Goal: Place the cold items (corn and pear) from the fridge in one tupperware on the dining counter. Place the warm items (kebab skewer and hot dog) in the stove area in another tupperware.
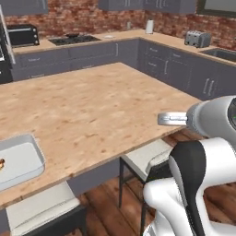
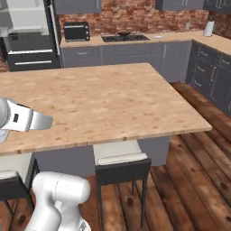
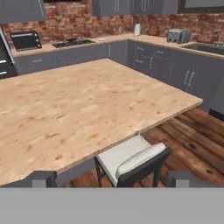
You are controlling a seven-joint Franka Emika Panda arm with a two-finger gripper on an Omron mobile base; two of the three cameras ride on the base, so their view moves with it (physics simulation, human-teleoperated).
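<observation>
The light wood dining counter [image 1: 92, 110] [image 2: 99, 99] [image 3: 65, 109] spreads out ahead of me. A pale grey tupperware [image 1: 20, 159] sits on its near left part. Inside it, at the frame's edge, lies a small orange-brown bit [image 1: 2, 163]; I cannot tell which food it is. The corn, pear, kebab skewer and hot dog are otherwise out of view. My gripper [image 3: 111, 179] hovers off the counter's near edge, above a stool, open and with nothing in it. The fridge [image 2: 27, 36] stands at the back left, its white interior showing. The stove [image 1: 73, 39] [image 2: 124, 37] is on the back counter.
Pale cushioned stools [image 1: 147, 159] [image 2: 119, 155] [image 3: 131, 159] stand along the counter's near side. Dark grey cabinets [image 1: 184, 73] run along the back and right walls. They carry a toaster oven [image 2: 76, 30], a toaster [image 1: 197, 38] and a sink [image 3: 210, 48]. Wood floor lies to the right.
</observation>
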